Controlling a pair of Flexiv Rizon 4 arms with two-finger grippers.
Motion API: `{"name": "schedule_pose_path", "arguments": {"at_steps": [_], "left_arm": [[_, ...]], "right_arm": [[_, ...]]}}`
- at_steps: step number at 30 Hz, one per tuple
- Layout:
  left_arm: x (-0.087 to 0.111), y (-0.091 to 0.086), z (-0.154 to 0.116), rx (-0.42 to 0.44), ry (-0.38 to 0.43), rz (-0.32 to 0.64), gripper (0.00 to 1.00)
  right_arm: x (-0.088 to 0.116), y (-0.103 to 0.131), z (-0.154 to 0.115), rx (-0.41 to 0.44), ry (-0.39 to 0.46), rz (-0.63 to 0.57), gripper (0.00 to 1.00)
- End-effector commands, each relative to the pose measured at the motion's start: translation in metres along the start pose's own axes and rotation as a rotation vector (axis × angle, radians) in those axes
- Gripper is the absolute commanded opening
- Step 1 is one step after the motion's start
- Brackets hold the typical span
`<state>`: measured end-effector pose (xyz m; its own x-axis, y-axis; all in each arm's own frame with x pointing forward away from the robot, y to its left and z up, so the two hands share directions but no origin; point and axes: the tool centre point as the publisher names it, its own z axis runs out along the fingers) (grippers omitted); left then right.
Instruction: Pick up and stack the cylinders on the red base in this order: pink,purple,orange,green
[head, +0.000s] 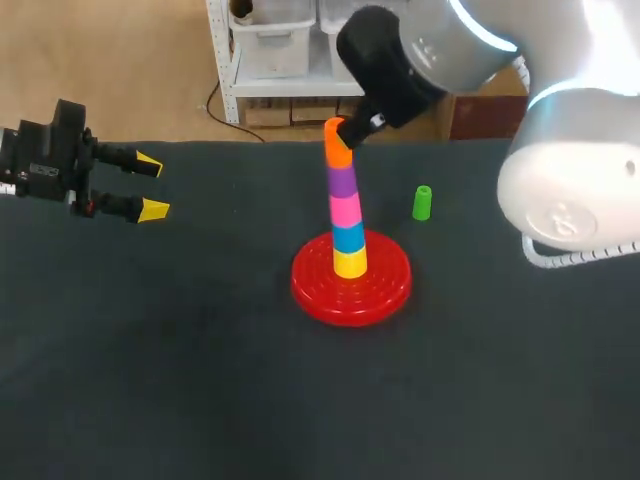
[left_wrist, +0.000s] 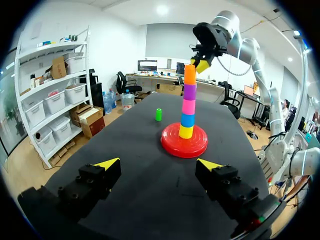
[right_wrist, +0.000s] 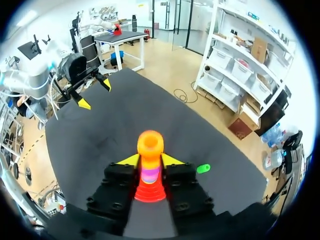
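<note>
Orange cylinder (right_wrist: 150, 144) between right end effector (right_wrist: 150, 160)

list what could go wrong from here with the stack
1. The stack is tall and narrow, and the right gripper sits at the orange cylinder on top. Any sideways drift as it lifts away could tip the stack.
2. The green cylinder stands small and upright near the base. A slightly off approach might knock it over or roll it away.
</note>
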<state>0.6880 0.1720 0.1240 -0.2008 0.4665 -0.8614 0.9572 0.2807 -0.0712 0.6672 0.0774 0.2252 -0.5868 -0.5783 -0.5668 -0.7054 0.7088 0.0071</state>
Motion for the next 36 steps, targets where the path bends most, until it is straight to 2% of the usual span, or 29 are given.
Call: {"name": "schedule_pose_path", "arguments": {"at_steps": [1,6,9,11,13,17,20,24,26,29,36], "left_arm": [[0.002,-0.001,0.000,-0.004,-0.005,0.003,1.00],[0.002,-0.001,0.000,-0.004,-0.005,0.003,1.00],[0.002,-0.001,0.000,-0.004,-0.005,0.003,1.00],[0.002,-0.001,0.000,-0.004,-0.005,0.003,1.00],[0.002,-0.001,0.000,-0.004,-0.005,0.003,1.00],[0.002,-0.001,0.000,-0.004,-0.005,0.003,1.00],[0.002,-0.001,0.000,-0.004,-0.005,0.003,1.00],[0.002,-0.001,0.000,-0.004,-0.005,0.003,1.00],[0.002,-0.001,0.000,-0.004,-0.005,0.003,1.00],[0.002,-0.001,0.000,-0.004,-0.005,0.003,1.00],[0.002,-0.001,0.000,-0.004,-0.005,0.003,1.00]], "right_arm": [[0.004,-0.006,-0.020,-0.005,-0.008,-0.018,1.00],[0.018,-0.024,-0.039,0.021,-0.020,-0.022,1.00],[0.031,-0.047,-0.042,0.059,0.025,0.018,1.00],[0.040,-0.069,-0.038,0.049,0.059,0.066,1.00],[0.049,-0.091,-0.031,0.036,0.109,0.104,1.00],[0.067,-0.136,-0.010,0.010,0.148,0.130,1.00],[0.078,-0.164,0.013,-0.025,0.180,0.145,1.00],[0.085,-0.191,0.052,-0.058,0.264,0.143,1.00],[0.086,-0.197,0.071,-0.075,0.342,0.122,1.00],[0.087,-0.200,0.095,-0.108,0.410,0.105,1.00],[0.094,-0.196,0.132,-0.155,0.478,0.087,1.00]]}}
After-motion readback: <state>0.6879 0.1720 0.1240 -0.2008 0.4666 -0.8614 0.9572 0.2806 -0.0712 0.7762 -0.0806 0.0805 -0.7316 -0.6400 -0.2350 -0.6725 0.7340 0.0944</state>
